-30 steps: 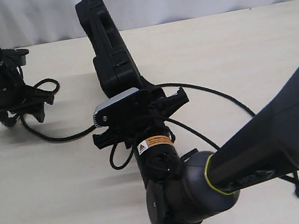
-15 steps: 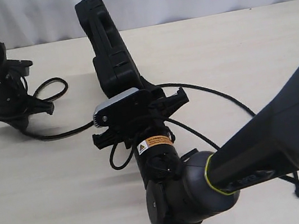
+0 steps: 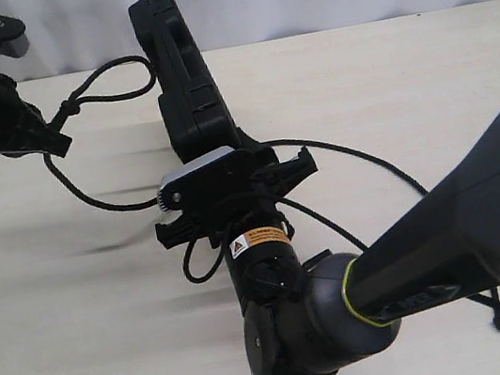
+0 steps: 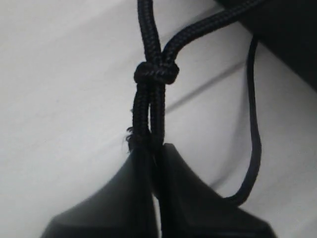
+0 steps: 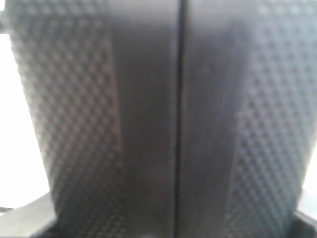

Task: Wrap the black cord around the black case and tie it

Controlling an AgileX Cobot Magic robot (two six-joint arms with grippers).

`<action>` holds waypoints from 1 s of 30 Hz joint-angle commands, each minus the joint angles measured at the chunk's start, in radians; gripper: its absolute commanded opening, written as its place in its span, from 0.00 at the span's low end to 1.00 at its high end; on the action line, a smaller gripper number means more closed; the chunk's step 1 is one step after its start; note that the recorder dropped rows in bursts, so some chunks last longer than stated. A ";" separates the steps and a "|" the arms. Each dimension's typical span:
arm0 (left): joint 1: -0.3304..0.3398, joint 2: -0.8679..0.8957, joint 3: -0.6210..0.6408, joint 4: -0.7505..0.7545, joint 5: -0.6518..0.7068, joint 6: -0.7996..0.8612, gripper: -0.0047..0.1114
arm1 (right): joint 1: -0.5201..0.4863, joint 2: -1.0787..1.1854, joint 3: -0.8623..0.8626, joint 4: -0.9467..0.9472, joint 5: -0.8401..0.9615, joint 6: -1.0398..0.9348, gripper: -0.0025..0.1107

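**Inspector A:** Firstly, the left gripper (image 4: 154,168). Condition?

**Inspector B:** Closed tight on the black cord (image 4: 151,114). Two strands lie side by side between its fingers (image 4: 198,203), pinched just below a small knot. A frayed bit of braid shows where the strands enter the grip. In the exterior view the left gripper (image 3: 49,132) is raised above the table (image 3: 404,77), at the far left.

**Inspector A:** Route of the cord?

**Inspector B:** From that grip the black cord (image 3: 90,198) loops across to the black case (image 3: 180,75), and a second stretch sags through the air and runs toward the case's near end. Another length lies on the table to the right of the case and passes behind the right arm.

**Inspector A:** Position of the case?

**Inspector B:** Held up off the table near the middle of the view, its far end pointing up.

**Inspector A:** Right gripper (image 3: 231,186)?

**Inspector B:** Jaws set part-way apart and clamped over the near end of the case. Its wrist camera sees only the black case (image 5: 148,124), dimpled and blurred, with one straight seam.
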 commanded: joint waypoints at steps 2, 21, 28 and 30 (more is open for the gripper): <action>0.004 -0.033 0.009 -0.059 0.071 0.054 0.04 | -0.005 -0.012 0.012 0.043 -0.007 0.017 0.06; -0.036 -0.105 0.098 -0.232 -0.041 0.290 0.04 | -0.005 -0.012 0.020 0.014 -0.007 0.027 0.06; -0.036 -0.072 0.098 -0.460 -0.073 0.345 0.04 | -0.005 -0.012 0.020 0.008 -0.007 0.027 0.06; -0.039 -0.072 0.098 -0.468 -0.073 0.347 0.04 | -0.005 -0.012 0.020 0.003 -0.007 0.027 0.06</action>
